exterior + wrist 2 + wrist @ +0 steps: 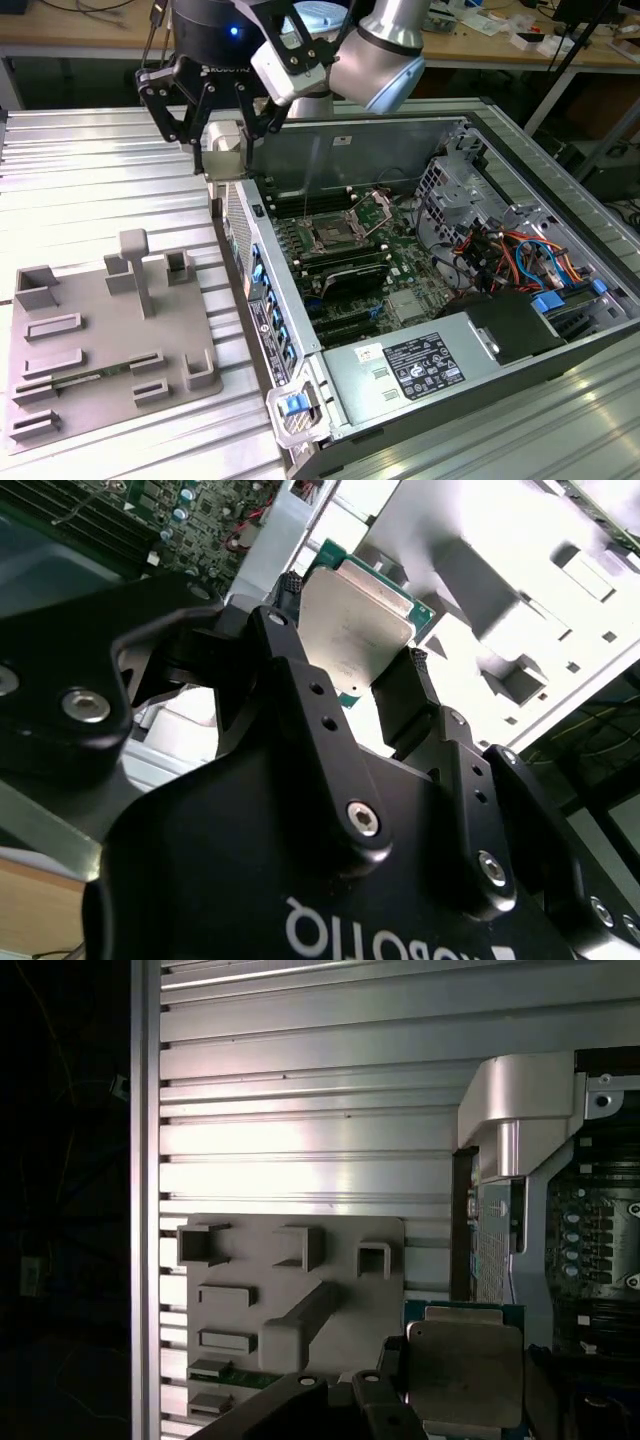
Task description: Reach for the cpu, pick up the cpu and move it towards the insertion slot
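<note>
Gripper (350, 665) clamped on the cpu (352, 620), held by its edges above the case wall | insertion slot (333, 236) well apart | I judge the risk: thin edge hold, chip could tilt, slip or clip the wall.

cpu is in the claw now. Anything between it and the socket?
The claw holds the cpu above the case's side wall, which still lies between it and the socket. The socket's bracket is swung open and nothing visible covers it.

Grey tray (100, 345) on ribbed metal table (90, 170) beside open computer case (560, 345).
</note>
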{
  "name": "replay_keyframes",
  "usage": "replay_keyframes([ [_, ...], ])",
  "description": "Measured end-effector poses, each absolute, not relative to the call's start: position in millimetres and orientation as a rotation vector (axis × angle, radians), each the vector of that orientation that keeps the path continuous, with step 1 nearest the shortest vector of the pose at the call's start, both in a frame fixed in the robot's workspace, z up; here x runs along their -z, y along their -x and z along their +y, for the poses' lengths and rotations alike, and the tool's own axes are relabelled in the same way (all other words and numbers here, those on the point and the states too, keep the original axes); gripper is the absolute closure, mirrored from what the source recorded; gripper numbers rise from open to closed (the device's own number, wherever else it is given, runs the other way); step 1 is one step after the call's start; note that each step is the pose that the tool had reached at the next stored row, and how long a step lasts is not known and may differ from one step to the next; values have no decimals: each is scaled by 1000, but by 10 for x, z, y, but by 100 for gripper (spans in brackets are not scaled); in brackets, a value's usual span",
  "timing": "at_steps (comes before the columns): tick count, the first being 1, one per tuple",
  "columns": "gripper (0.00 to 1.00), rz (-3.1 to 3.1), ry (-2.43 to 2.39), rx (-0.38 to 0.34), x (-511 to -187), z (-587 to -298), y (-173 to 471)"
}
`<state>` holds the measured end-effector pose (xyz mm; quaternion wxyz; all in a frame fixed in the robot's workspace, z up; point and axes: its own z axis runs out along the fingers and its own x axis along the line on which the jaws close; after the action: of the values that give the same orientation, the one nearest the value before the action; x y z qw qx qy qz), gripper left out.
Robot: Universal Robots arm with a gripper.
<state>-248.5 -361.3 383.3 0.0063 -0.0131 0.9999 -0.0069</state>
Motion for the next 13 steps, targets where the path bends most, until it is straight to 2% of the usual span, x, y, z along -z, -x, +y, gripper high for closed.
replay_keyframes([
  [13,45,3130,34,30,-3833,-3539,2048],
])
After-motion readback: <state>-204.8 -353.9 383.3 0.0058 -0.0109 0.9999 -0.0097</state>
